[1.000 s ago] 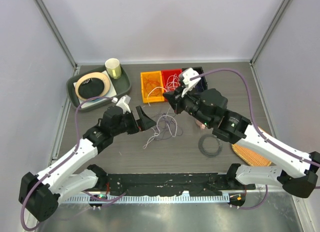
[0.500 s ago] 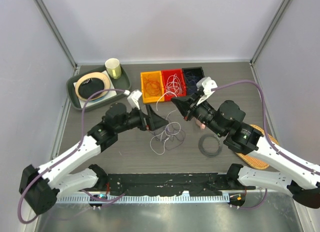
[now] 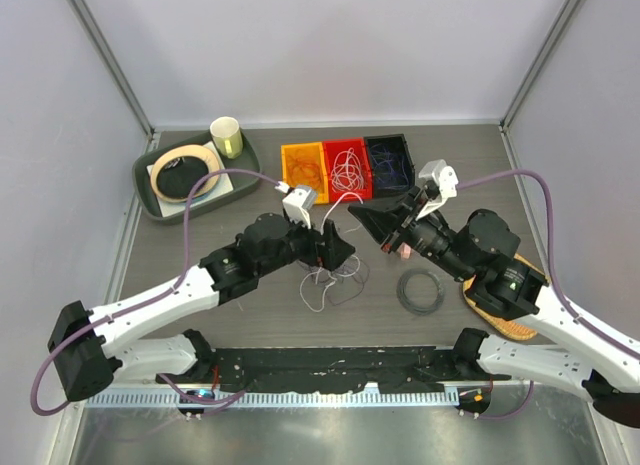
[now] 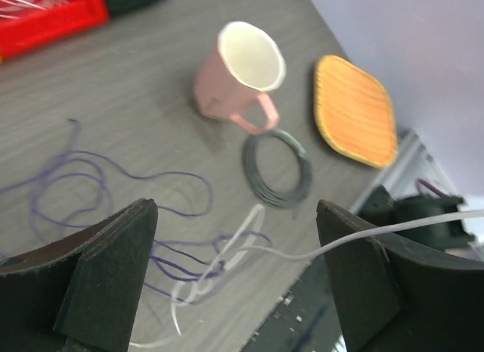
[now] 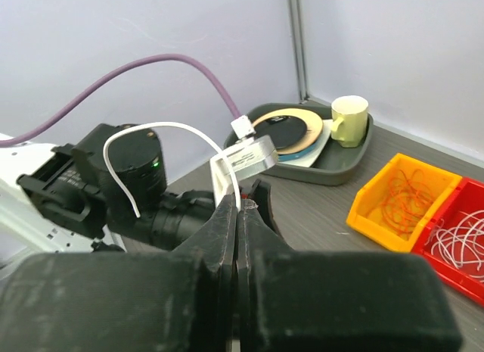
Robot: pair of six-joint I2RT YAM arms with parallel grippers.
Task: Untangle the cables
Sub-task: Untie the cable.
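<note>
We have the right hand (image 5: 240, 213) pressed together on one white cable (image 5: 162, 127), which arcs up out of the pinch. The left hand (image 4: 236, 210) has its fingers wide apart and grips nothing. The rest of the cables (image 3: 335, 277) lie in a loose tangle on the surface (image 3: 280, 320) between the two arms. They sit almost directly under the left hand and down and to the left of the right one, so the left hand is the nearer. In the left wrist view the white cable comes in from the right, crosses one finger and drops into the knot with the purple loops (image 4: 113, 166). Its length runs roughly across the gap, not along it. We judge the next grab should land on the white cable, not the purple. We count two hands, three bins (image 3: 333, 148) in orange, red and dark, one pink mug (image 4: 227, 83), one black coil (image 4: 277, 169) and one orange mat (image 4: 355, 110). The loops in the tangle overlap too much for us to count.
</note>
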